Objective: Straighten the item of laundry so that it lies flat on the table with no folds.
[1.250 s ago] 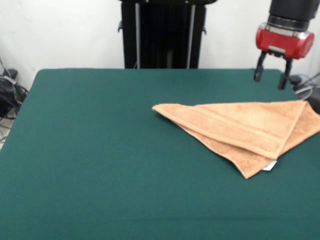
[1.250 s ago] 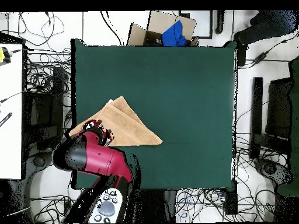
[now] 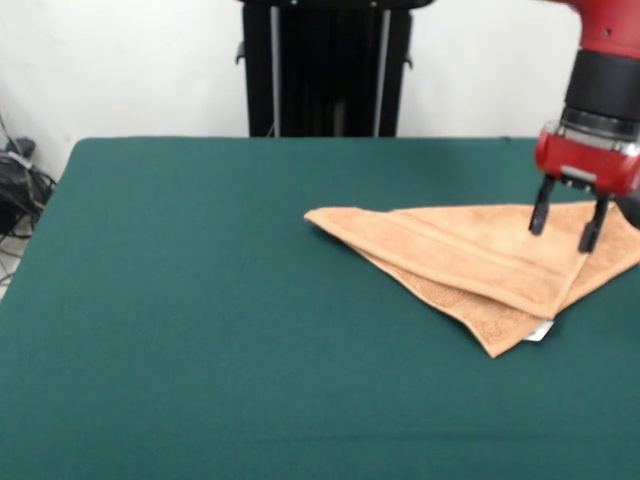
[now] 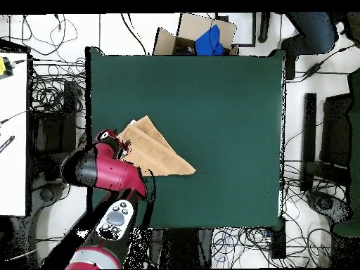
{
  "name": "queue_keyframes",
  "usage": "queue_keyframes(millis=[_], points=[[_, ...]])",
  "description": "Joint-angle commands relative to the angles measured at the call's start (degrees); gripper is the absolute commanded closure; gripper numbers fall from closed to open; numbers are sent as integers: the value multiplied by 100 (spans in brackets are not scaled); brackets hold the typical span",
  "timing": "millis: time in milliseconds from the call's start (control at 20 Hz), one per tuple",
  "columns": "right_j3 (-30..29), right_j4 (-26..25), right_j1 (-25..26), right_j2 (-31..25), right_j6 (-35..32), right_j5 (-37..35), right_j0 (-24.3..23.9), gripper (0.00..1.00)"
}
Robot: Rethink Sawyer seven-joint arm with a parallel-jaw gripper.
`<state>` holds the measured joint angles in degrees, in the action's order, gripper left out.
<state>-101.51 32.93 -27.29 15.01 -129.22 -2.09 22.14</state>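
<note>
The peach-orange towel (image 3: 480, 262) lies folded over into a triangle at the right side of the dark green table (image 3: 200, 300). Its woven band runs along the upper layer and a small white tag (image 3: 540, 331) sticks out at the near right corner. My gripper (image 3: 566, 226) hangs open just above the towel's far right part, fingers pointing down, one finger (image 3: 540, 214) over the upper layer. In the overhead view the towel (image 4: 158, 155) sits at the table's left edge (image 4: 95, 105) and my red arm (image 4: 102, 169) covers its left corner.
The black pedestal (image 3: 325, 65) stands behind the table's far edge. The towel's right corner reaches the table's right edge in the front view. In the overhead view, a cardboard box with a blue item (image 4: 207, 39) and cables lie on the floor around the table.
My gripper has come down and slightly right, from above the table's far right corner to just over the towel's right part. The towel has not moved.
</note>
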Motion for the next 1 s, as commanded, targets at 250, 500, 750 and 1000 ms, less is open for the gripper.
queue_keyframes(millis=[250, 500, 750, 1000], points=[[256, 436, 415, -81, -1240, 351, 11, 0], [421, 618, 521, 9, -1231, 291, 100, 0], [588, 803, 665, 62, -1254, 259, 192, 0], [589, 844, 649, -22, -1245, 256, 144, 0]])
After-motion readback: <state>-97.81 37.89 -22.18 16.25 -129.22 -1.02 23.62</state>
